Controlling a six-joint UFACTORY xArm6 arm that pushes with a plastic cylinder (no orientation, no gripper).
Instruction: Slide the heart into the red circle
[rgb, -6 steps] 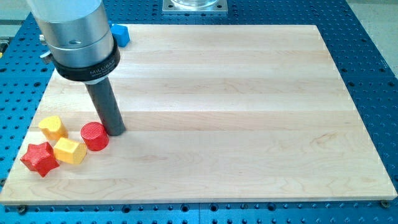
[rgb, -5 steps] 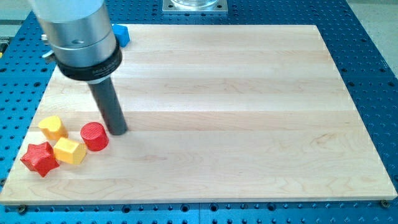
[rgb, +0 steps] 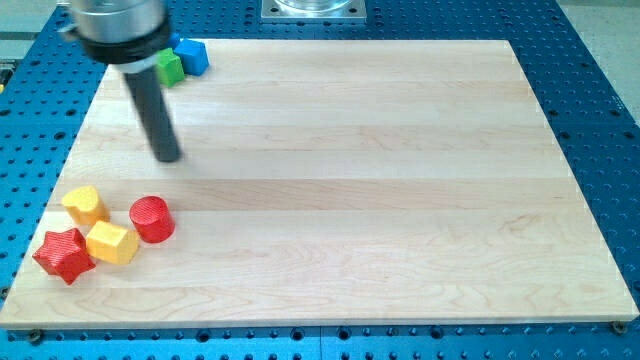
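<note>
The yellow heart (rgb: 85, 205) lies near the view's left edge of the wooden board. The red circle, a short cylinder (rgb: 152, 218), sits just to its right, a small gap between them. My tip (rgb: 168, 156) stands above the red circle in the view, well apart from both, touching no block.
A yellow block (rgb: 111, 242) sits between the heart and the red circle, slightly below them. A red star (rgb: 63, 255) lies at the lower left. A green block (rgb: 171, 67) and a blue block (rgb: 192, 56) sit at the board's top left corner.
My tip has moved away from the red circle toward the view's top and slightly left. The green block has come into sight. No block has moved.
</note>
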